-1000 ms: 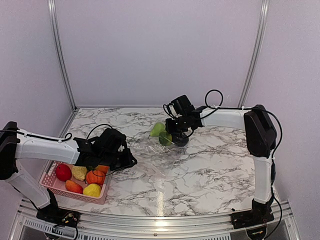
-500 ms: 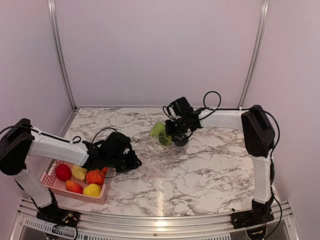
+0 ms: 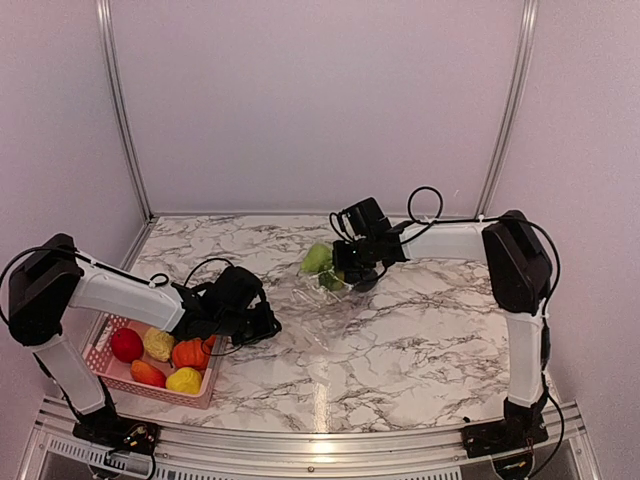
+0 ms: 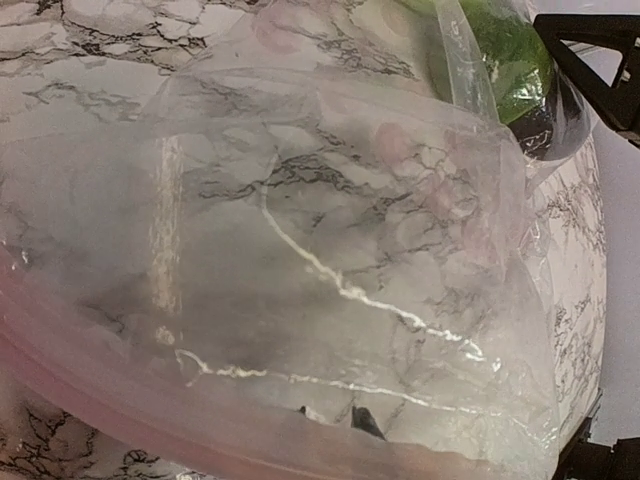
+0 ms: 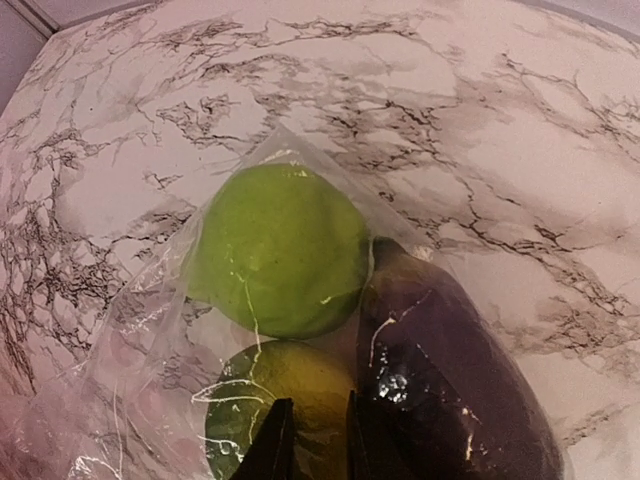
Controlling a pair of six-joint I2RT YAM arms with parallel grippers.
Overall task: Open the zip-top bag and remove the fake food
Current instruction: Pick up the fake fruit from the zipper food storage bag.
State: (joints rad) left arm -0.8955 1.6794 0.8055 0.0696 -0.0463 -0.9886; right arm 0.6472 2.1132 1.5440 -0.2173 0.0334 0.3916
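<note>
Marble table (image 3: 420, 340) and pale walls frame the scene. At 8 o'clock on the table sits the basket (image 3: 110, 373), with some of the food (image 3: 190, 353) in it: red, yellow and orange pieces.

Just at its 2 o'clock, the left gripper (image 3: 262, 325) lies low, its tips close together on the near edge of the bag (image 3: 320, 310). In its wrist view the film drapes over the lens and only the dark tips show, so I judge it a pinch on the bag's pink-tinted edge rather than see it plainly.

The bag lies slack across the table's centre, running toward 1 o'clock. At that far end the right gripper (image 3: 348, 278) has its fingers nearly pressed together on the film, right above three pieces inside: a green pear (image 5: 275, 250), a second green piece at its 6 o'clock, and an eggplant (image 5: 450, 385) at its 4 o'clock.

Risks from here, as I judge them:
- Thin, slick film may slip from either pinch if the arms pull apart hard.
- A sharp tug could tear the bag.
- Lifting the far end would send round pieces rolling out onto the table, short of the basket.
- With film over the left lens, that arm has little sight to correct by.
</note>
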